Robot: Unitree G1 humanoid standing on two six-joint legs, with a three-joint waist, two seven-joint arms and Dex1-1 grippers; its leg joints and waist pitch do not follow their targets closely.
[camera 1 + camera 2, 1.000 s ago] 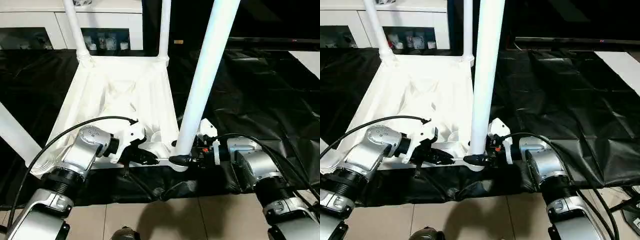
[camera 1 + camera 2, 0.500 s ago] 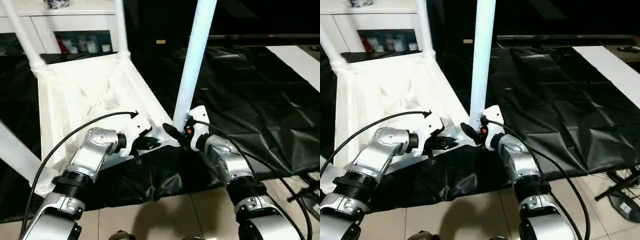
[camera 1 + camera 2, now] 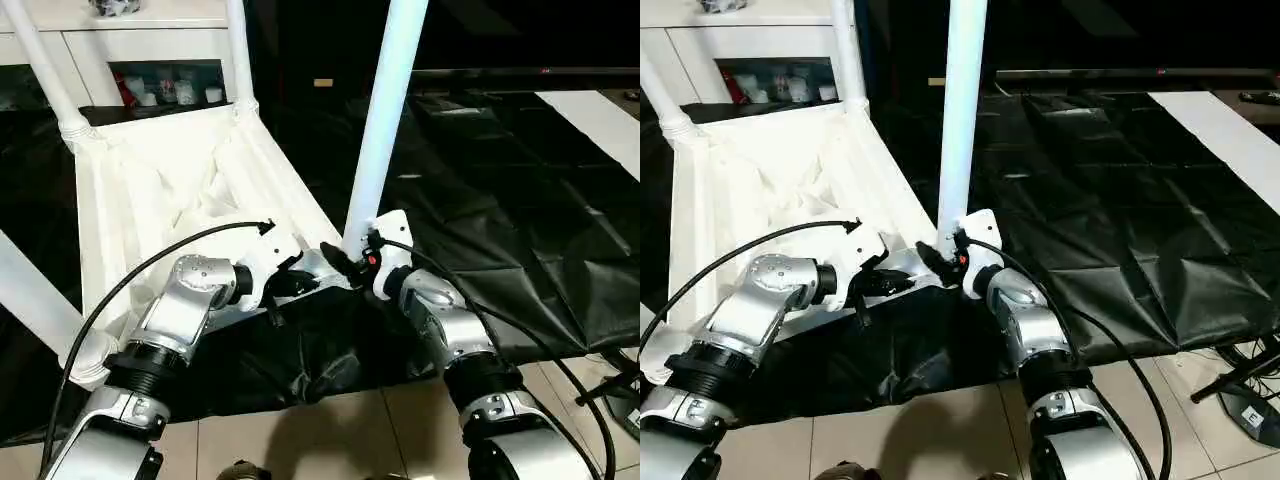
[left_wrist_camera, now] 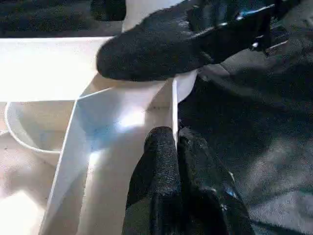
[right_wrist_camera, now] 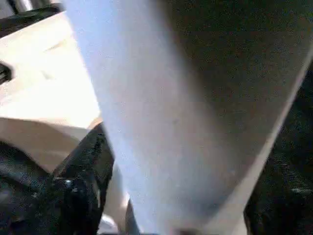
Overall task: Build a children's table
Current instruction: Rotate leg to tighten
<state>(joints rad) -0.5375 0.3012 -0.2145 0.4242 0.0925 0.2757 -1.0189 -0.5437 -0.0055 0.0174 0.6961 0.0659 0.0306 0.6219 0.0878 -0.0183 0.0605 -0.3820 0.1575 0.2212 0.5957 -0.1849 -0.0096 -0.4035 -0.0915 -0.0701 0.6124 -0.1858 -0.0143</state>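
Observation:
The children's table lies upside down on a black sheet, its white rimmed top (image 3: pixel 170 180) facing up. Legs stand upright in the corner sockets: two at the back (image 3: pixel 238 50) (image 3: pixel 40 70), one at the near left (image 3: pixel 30 300), and one at the near right (image 3: pixel 385 120). My left gripper (image 3: pixel 300 283) is shut on the top's thin rim (image 4: pixel 173 98) beside the near right corner. In the left wrist view both its fingers (image 4: pixel 159 161) pinch that edge. My right gripper (image 3: pixel 345 262) sits at the foot of the near right leg (image 5: pixel 161 107), which stands between its jaws.
A white cabinet with glass doors (image 3: pixel 120 40) stands behind the table. The black sheet (image 3: pixel 520 200) spreads far to the right, with a white panel (image 3: pixel 600 110) at its far edge. Tiled floor (image 3: pixel 330 440) lies in front, and a stand's foot (image 3: pixel 1240 400) sits at the lower right.
The whole picture has shifted since a second ago, so the camera moved. Both grippers stay at the near right corner. My right forearm now reaches the leg from closer to me.

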